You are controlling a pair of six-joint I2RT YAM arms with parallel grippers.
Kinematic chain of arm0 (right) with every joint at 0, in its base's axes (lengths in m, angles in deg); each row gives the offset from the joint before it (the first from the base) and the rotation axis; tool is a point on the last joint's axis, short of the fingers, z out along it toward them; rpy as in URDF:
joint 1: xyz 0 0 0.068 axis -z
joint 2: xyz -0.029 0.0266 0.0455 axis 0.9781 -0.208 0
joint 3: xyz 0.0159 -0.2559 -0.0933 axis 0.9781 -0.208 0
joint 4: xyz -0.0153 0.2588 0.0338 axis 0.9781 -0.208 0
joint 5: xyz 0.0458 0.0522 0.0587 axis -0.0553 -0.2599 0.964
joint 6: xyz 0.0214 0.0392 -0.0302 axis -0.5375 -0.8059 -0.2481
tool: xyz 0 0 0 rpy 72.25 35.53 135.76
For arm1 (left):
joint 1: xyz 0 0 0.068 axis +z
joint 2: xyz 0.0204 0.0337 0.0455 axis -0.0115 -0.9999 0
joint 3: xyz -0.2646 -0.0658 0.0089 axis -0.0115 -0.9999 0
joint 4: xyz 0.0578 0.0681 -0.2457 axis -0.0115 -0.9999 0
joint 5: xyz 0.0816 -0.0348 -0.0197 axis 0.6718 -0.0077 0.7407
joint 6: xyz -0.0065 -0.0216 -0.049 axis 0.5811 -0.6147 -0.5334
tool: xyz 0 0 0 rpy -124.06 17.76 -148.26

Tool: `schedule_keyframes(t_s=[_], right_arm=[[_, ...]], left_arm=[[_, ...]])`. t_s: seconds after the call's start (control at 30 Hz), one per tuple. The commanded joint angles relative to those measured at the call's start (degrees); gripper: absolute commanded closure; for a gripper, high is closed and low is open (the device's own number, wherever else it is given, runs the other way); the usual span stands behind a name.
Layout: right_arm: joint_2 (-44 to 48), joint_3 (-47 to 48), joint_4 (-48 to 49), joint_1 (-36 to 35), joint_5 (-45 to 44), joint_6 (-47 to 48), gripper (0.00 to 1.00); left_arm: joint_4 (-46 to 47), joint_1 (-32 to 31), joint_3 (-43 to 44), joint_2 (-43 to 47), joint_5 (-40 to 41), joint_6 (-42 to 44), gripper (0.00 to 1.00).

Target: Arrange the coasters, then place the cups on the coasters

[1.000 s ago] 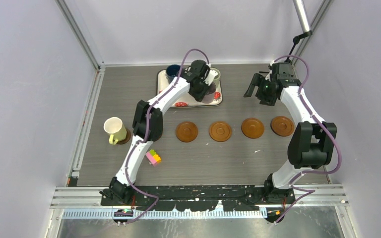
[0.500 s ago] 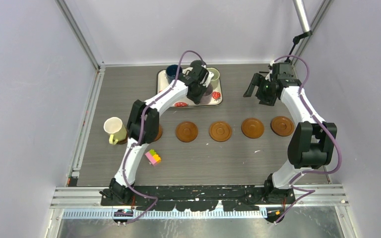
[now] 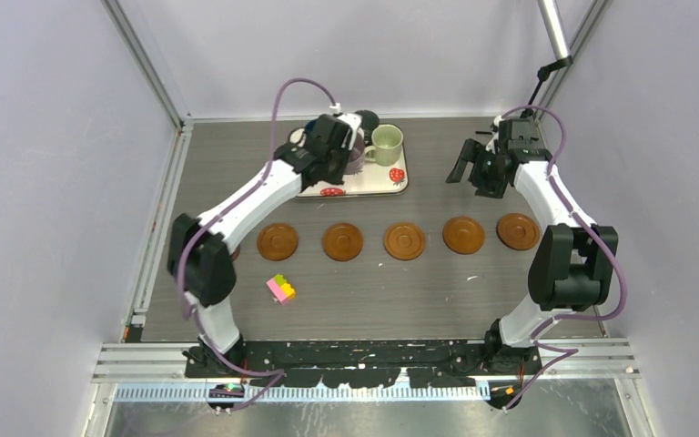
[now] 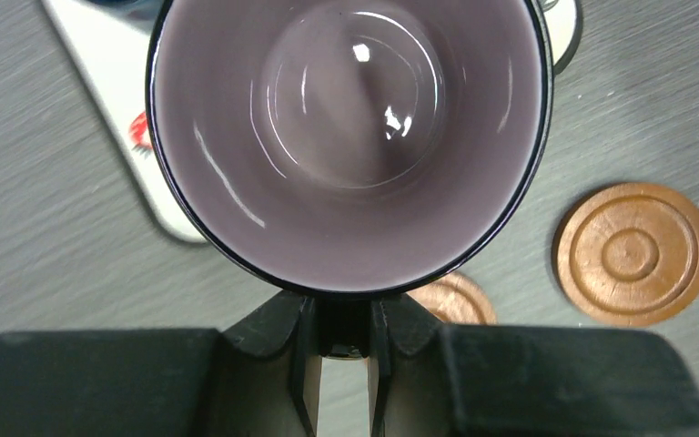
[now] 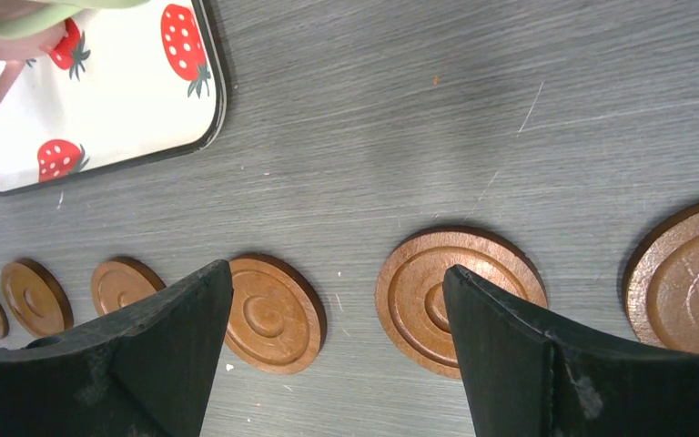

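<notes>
My left gripper [image 3: 340, 150] [image 4: 344, 320] is shut on the handle of the purple-grey cup [image 3: 356, 155] [image 4: 350, 137], which hangs mouth-up over the strawberry tray's [image 3: 364, 183] near edge. A pale green cup [image 3: 387, 144] stands on the tray, with a dark cup [image 3: 368, 118] behind it. Several brown coasters lie in a row across the table, among them ones at left [image 3: 278, 241], middle [image 3: 404, 241] and far right [image 3: 518, 231]. My right gripper [image 3: 471, 169] [image 5: 337, 273] hovers open and empty right of the tray, above two coasters [image 5: 270, 312] [image 5: 455, 296].
A small pink-yellow-green block toy [image 3: 281, 289] lies in front of the coaster row. My left arm's elbow [image 3: 202, 259] hangs over the table's left side. Metal frame posts and walls close in the back and both sides.
The left jaws closed on the cup's handle and carried it left off its spot on the tray. The left elbow swung left, uncovering one coaster and hiding the cream-yellow cup. The right arm stayed put.
</notes>
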Motion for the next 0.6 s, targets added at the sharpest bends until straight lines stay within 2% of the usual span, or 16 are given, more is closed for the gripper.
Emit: schedule_keyframes(t_s=[0.0,0.27,0.4,0.57], right_arm=[[4.29,-0.77,0.82,0.27,0.38,1.09,0.10],[6.86,-3.02,0.08,0.27,0.67,2.22,0.10],[7.63,-4.09,0.45,0.27,0.87,2.40,0.09],[8.29,-4.94,0.68,0.27,1.01,3.24,0.09]], left_arm=[[5.75,0.22,-7.39,14.03,7.55,-3.27,1.00],[-2.31,0.57,-22.56,29.11,14.72,-8.58,1.00],[-3.01,1.33,-30.18,34.72,14.61,-10.26,1.00],[-5.28,3.95,-34.17,38.28,12.80,-13.20,1.00]])
